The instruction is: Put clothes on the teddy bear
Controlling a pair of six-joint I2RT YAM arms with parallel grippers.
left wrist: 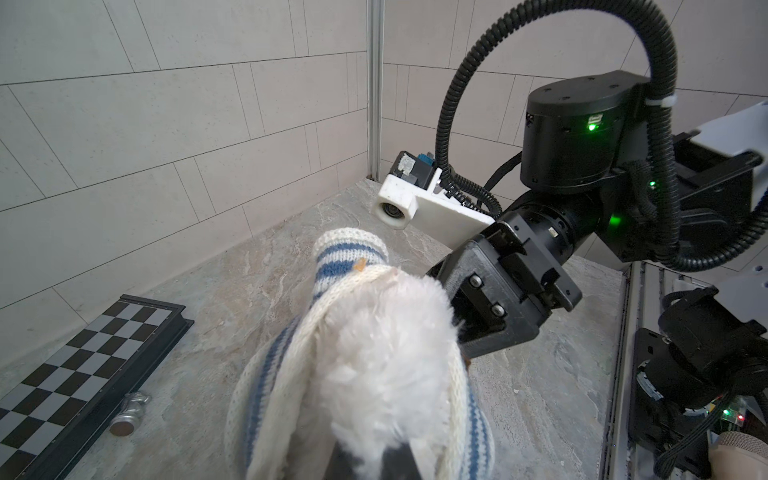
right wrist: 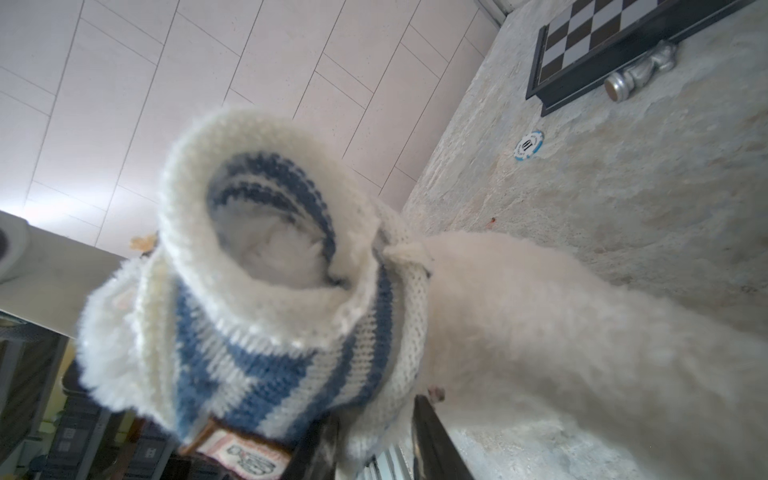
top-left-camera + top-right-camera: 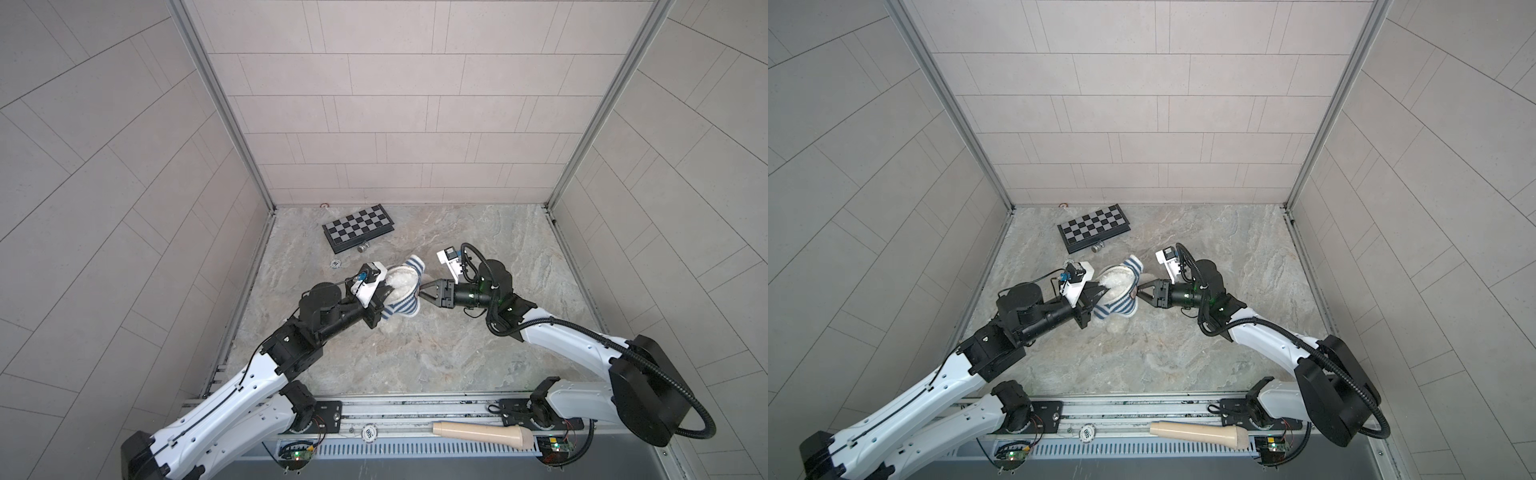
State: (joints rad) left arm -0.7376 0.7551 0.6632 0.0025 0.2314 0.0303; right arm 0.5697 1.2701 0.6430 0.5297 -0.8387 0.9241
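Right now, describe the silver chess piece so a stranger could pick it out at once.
Find the black-and-grey chessboard near the back wall of the marble table. Beside its near edge lies the silver chess piece, tipped on its side. Unlike the flat blue-and-white chip to its left, it is shiny, metallic and rounded.
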